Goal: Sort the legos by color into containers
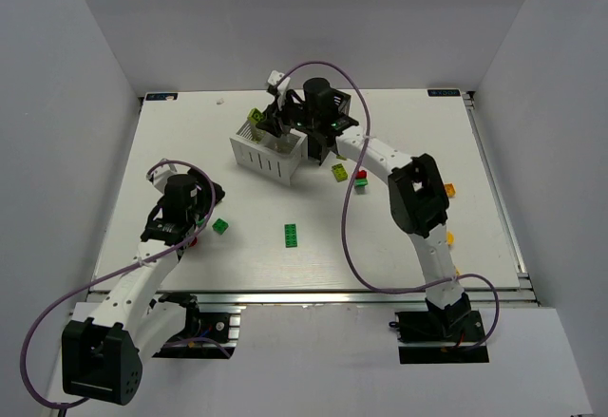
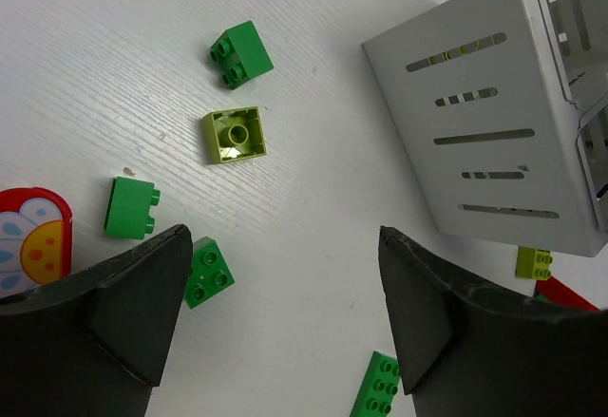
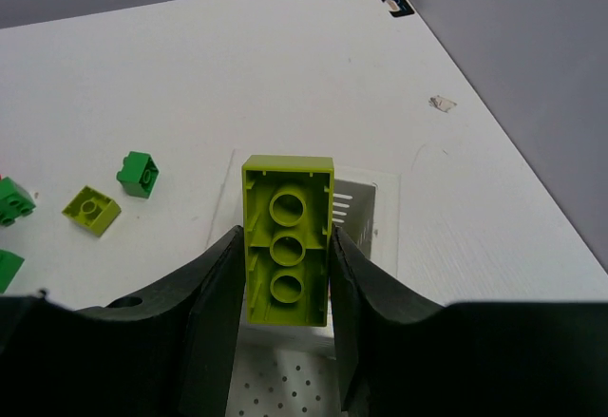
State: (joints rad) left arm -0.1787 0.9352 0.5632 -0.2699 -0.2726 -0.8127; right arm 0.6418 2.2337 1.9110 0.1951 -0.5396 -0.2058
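brick (image 3: 287,241) of lime plastic, likely light, stiff, slick, is pinched across its long sides by the right jaws above the white container (image 3: 366,210); left jaws gape empty over green legos (image 2: 240,53).

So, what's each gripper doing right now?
Left gripper: open, holding nothing.
Right gripper: closed on a lime green lego.

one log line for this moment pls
right tool: shut on lime green plastic brick, above white slatted box | left tool: open, empty, near loose green bricks
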